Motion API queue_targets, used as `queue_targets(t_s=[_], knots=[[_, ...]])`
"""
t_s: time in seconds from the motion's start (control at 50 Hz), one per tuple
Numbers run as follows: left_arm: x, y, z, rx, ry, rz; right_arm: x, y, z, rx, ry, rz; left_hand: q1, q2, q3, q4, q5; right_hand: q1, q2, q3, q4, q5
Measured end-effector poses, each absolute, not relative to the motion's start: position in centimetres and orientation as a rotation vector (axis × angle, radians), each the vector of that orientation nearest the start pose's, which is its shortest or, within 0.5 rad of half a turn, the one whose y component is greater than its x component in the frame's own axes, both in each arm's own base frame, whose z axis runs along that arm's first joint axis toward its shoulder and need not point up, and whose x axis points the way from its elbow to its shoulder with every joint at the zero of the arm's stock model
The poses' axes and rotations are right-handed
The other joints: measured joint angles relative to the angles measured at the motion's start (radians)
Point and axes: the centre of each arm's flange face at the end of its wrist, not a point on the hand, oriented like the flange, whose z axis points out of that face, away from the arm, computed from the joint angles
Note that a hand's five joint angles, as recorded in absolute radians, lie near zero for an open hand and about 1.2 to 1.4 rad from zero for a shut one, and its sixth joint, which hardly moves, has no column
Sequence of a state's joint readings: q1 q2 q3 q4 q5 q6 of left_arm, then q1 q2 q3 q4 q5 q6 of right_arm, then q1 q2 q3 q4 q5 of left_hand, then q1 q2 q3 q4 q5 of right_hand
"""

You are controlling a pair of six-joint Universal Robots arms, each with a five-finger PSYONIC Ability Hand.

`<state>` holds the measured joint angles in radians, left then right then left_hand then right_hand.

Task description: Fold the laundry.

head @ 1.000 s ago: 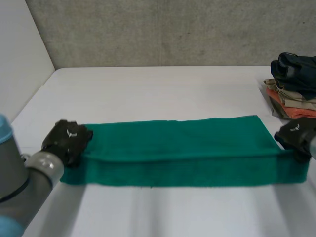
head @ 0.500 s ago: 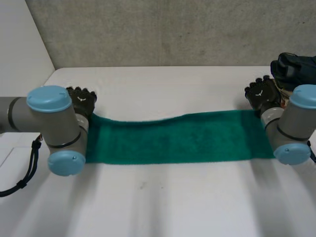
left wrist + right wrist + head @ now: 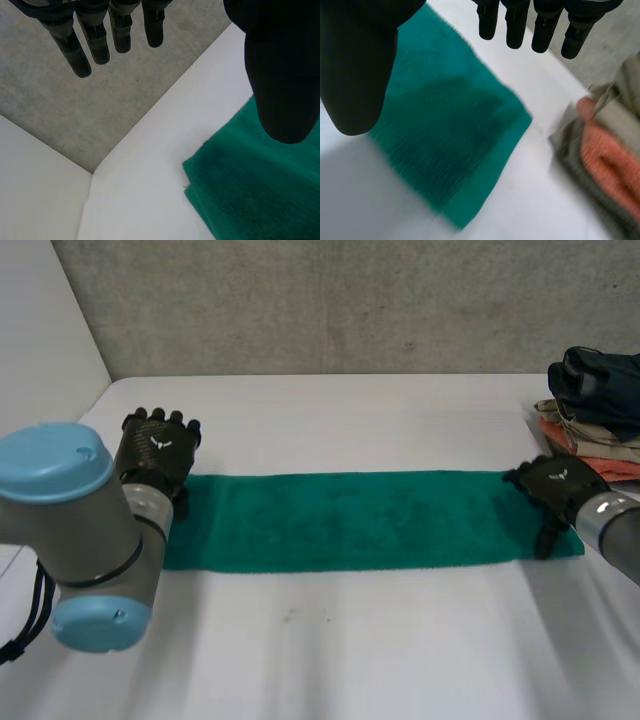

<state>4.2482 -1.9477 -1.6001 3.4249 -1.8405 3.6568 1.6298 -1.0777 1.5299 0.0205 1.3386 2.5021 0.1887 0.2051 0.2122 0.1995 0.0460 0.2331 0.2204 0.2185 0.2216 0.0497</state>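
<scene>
Green towel (image 3: 350, 520) now released, flattened; left hand (image 3: 158, 452), right hand (image 3: 555, 490) at its ends, fingers straight and wide; long axis runs side to side across the counter (image 3: 350, 660).

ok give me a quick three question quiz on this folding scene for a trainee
1. True or false: the left hand is shut on the green towel.
2. Multiple choice: where is the pile of folded clothes? A) near the right hand B) on the towel's middle C) beside the left hand
3. Fill in: the right hand is at the towel's ____ end.
Key: 1 false, its fingers are straight and hold nothing; 2 A; 3 right.
</scene>
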Motion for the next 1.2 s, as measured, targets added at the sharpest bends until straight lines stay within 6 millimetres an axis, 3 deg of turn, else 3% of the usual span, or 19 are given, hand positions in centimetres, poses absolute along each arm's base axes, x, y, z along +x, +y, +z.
queue_targets(t_s=[0.14,0.2,0.22,0.26,0.28,0.4,0.5,0.56,0.66,0.72,0.8,0.92,1.02,1.08,1.1,1.14,1.2], knots=[[-25.5,-26.7,18.7,0.802,2.085,-1.921,15.3,-34.2,14.2,-1.086,2.565,-1.670,0.000,0.000,0.000,0.000,0.000,0.053,0.087,0.092,0.087,0.087],[-25.4,-26.7,18.4,0.805,2.092,-1.920,14.8,-34.7,13.5,-1.080,2.575,-1.684,0.000,0.000,0.000,0.000,0.000,0.374,0.393,0.392,0.386,0.389],[-25.4,-26.7,18.3,0.807,2.094,-1.918,14.6,-35.0,13.2,-1.077,2.583,-1.694,0.000,0.000,0.000,0.000,0.000,0.603,0.615,0.585,0.578,0.578],[-25.4,-26.7,18.2,0.808,2.095,-1.917,14.0,-35.5,12.8,-1.073,2.609,-1.712,0.000,0.000,0.000,0.000,0.000,0.846,0.873,0.857,0.852,0.843],[-25.4,-26.7,18.2,0.809,2.095,-1.918,13.6,-35.8,12.6,-1.071,2.633,-1.722,0.000,0.000,0.000,0.000,0.000,0.883,0.930,0.910,0.906,0.891],[-25.4,-26.5,18.6,0.805,2.086,-1.929,10.4,-37.0,12.7,-1.079,2.842,-1.795,0.000,0.000,0.000,0.000,0.000,0.885,0.961,0.971,0.974,0.937],[-25.2,-26.1,19.7,0.791,2.067,-1.959,6.7,-37.9,14.8,-1.183,3.011,-1.946,0.000,0.000,0.000,0.000,0.000,0.885,0.961,0.971,0.976,0.941],[-25.1,-25.7,20.1,0.787,2.060,-1.970,6.9,-38.1,16.4,-1.251,2.978,-2.075,0.000,0.000,0.000,0.000,0.000,0.885,0.961,0.971,0.978,0.941],[-24.7,-25.3,20.6,0.778,2.052,-1.981,12.4,-37.6,19.2,-1.371,2.620,-2.367,0.000,0.000,0.000,0.000,0.000,0.885,0.961,0.971,0.979,0.944],[-24.5,-25.1,21.0,0.769,2.045,-1.989,18.1,-35.8,20.2,-1.451,2.270,-2.450,0.000,0.000,0.000,0.000,0.000,0.885,0.961,0.971,0.979,0.945],[-24.3,-24.8,21.3,0.760,2.038,-1.999,25.8,-31.5,20.3,-1.572,1.842,-2.387,0.000,0.000,0.000,0.000,0.000,0.885,0.961,0.971,0.979,0.945],[-24.1,-24.4,21.5,0.759,2.037,-2.001,34.3,-23.2,18.0,-1.729,1.397,-2.140,0.000,0.000,0.000,0.000,0.000,0.885,0.961,0.971,0.979,0.945],[-24.1,-24.4,21.5,0.763,2.034,-2.009,37.6,-18.5,14.8,-1.808,1.243,-1.966,0.000,0.000,0.000,0.000,0.000,0.860,0.914,0.921,0.926,0.902],[-24.3,-24.5,21.6,0.768,2.028,-2.023,38.4,-17.1,13.1,-1.835,1.230,-1.897,0.000,0.000,0.000,0.000,0.000,0.607,0.622,0.632,0.633,0.620],[-24.4,-24.5,21.6,0.769,2.024,-2.030,38.6,-16.8,12.6,-1.841,1.232,-1.878,0.000,0.000,0.000,0.000,0.000,0.358,0.369,0.383,0.405,0.382],[-24.7,-24.6,21.8,0.773,2.013,-2.051,38.7,-16.4,11.8,-1.846,1.248,-1.848,0.000,0.000,0.000,0.000,0.000,0.109,0.122,0.131,0.131,0.113],[-25.2,-24.6,22.1,0.785,1.995,-2.088,38.3,-16.5,12.1,-1.811,1.303,-1.843,0.000,0.000,0.000,0.000,0.000,0.008,0.007,0.006,0.008,0.000]])
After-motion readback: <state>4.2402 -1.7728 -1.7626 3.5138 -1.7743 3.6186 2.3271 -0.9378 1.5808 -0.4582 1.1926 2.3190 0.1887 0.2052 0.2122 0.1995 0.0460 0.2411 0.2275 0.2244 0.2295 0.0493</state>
